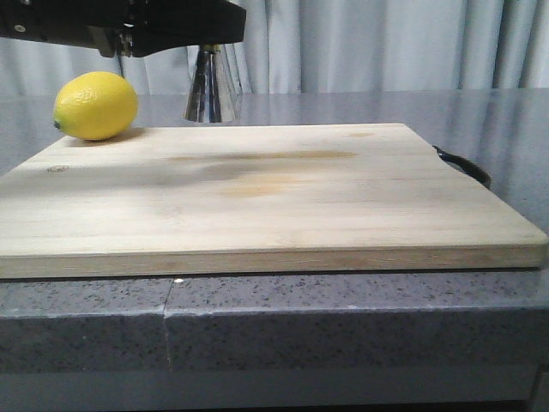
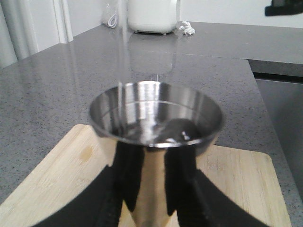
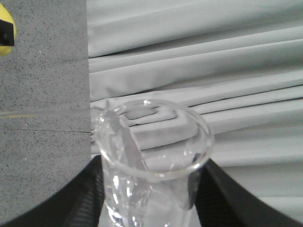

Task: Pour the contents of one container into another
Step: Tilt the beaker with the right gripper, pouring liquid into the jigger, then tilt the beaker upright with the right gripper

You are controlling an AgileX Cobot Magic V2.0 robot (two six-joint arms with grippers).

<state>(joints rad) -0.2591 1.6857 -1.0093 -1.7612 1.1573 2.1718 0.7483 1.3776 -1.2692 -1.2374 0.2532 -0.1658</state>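
Pour in progress, by judgement. Left fingers [image 2: 118,189] clamp the steel jigger [image 2: 156,118] upright above the cutting board [image 1: 274,197], cup presented to receive. Right fingers [image 3: 71,198] grip the tilted glass beaker [image 3: 151,156]; a thin stream [image 2: 122,56] enters the cup.

You've got a grey speckled desk [image 1: 343,318], pale wooden cutting board [image 1: 283,197] flat on it with a dark handle [image 1: 463,165] at its right end, yellow lemon [image 1: 95,105] at the board's far left corner.
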